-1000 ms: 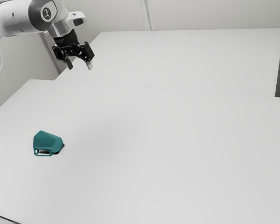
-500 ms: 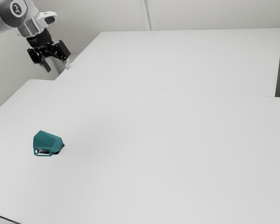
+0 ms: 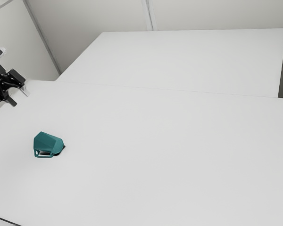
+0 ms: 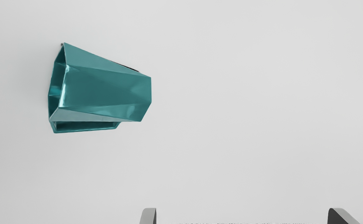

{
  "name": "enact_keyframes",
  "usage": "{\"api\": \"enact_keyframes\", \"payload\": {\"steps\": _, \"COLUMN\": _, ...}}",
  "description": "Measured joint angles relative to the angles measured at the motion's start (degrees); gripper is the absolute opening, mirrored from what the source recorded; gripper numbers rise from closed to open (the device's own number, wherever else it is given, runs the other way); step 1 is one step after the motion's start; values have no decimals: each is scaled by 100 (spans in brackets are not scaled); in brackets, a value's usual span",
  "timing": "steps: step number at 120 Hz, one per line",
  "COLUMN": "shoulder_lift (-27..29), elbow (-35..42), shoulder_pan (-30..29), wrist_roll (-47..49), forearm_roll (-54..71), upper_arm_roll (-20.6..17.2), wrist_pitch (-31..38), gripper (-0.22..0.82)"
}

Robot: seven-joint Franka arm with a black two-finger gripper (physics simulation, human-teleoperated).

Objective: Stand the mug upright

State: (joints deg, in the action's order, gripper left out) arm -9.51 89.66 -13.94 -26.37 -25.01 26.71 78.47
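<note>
Teal mug (image 4: pixel 107 93) on its side on the bench (image 3: pixel 170 160), your gripper (image 3: pixel 19 100) spread above; approach looks in hand, so line up and descend.

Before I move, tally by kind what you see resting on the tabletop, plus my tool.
Mugs: 1, the teal mug, lying on its side
Tools: 1, the tool, open and clear of the mug
Total: 2

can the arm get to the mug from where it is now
Probably yes: the gripper hangs open above the table, and nothing stands between it and the mug, though it looks off to one side.
</note>
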Motion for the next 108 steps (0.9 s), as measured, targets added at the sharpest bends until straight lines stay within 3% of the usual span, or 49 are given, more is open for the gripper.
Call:
{"api": "enact_keyframes", "payload": {"steps": 40, "shoulder_lift": -1025, "elbow": -39, "shoulder_pan": -842, "wrist_roll": -1287, "forearm_roll": -511, "upper_arm_roll": -27, "wrist_pitch": -43, "gripper": 60}}
{"api": "enact_keyframes", "payload": {"steps": 108, "shoulder_lift": -2081, "elbow": 37, "shoulder_pan": -1136, "wrist_roll": -2553, "forearm_roll": -1426, "upper_arm_roll": -78, "wrist_pitch": 463, "gripper": 60}}
